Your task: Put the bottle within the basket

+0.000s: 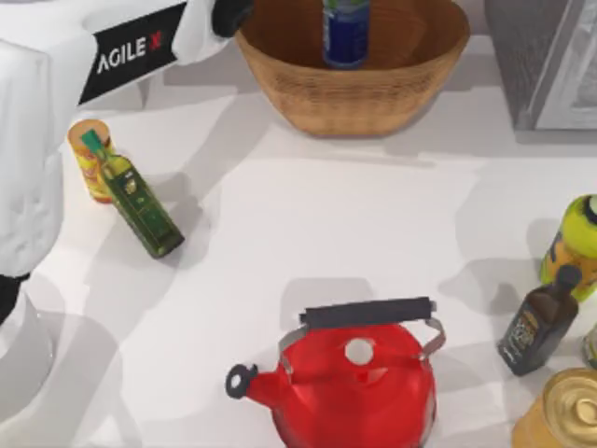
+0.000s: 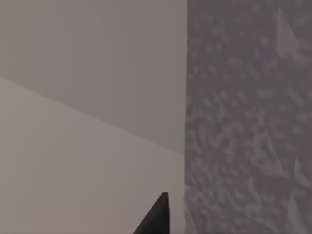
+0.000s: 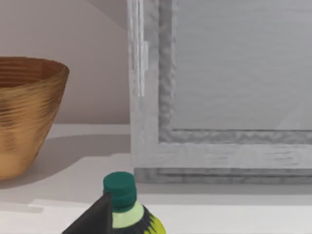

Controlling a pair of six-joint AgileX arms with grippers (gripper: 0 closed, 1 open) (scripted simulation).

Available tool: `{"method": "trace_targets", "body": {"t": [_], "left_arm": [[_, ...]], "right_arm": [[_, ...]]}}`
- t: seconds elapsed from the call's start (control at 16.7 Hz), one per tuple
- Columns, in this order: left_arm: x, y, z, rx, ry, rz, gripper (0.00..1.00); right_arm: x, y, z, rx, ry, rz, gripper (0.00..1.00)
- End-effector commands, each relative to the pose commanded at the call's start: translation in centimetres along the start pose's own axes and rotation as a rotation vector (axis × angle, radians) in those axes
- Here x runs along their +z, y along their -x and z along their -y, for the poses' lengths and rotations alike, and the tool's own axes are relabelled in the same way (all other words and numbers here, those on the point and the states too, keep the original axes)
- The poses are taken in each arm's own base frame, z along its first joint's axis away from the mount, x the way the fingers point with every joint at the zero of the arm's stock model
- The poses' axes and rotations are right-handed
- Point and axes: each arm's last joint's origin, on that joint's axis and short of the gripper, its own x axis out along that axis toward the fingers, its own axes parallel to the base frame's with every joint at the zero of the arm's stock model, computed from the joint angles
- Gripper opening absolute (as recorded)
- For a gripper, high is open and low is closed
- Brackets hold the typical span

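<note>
The bottle (image 1: 344, 33), clear with a blue label and a green band, stands upright inside the wicker basket (image 1: 354, 89) at the table's far middle; its top is cut off by the picture's edge. My left arm reaches in from the upper left, and my left gripper (image 1: 229, 14) hangs just left of the basket's rim, apart from the bottle. In the left wrist view a dark tip of that gripper (image 2: 156, 217) shows against a bare wall. The right wrist view has the basket (image 3: 24, 117) far off and a dark tip of my right gripper (image 3: 92, 219).
A green-capped olive oil bottle (image 1: 140, 201) leans by an orange can (image 1: 90, 159) at the left. A red kettle (image 1: 350, 383) stands front centre. A dark brown bottle (image 1: 539, 322), a yellow-green bottle (image 1: 578, 243) and a gold can (image 1: 564, 411) crowd the right edge. A grey cabinet (image 1: 546, 61) fills the far right.
</note>
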Motion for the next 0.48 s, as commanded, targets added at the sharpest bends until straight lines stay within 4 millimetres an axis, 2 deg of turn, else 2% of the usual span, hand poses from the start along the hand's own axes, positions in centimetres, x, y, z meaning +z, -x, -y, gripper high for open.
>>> {"method": "trace_targets", "body": {"t": [0.12,0.48], "left_arm": [[0.00,0.00,0.00,0.000,0.000,0.000,0.98],[0.00,0.00,0.00,0.000,0.000,0.000,1.00]], "right_arm": [[0.00,0.00,0.00,0.000,0.000,0.000,1.00],[0.00,0.00,0.00,0.000,0.000,0.000,1.00]]}}
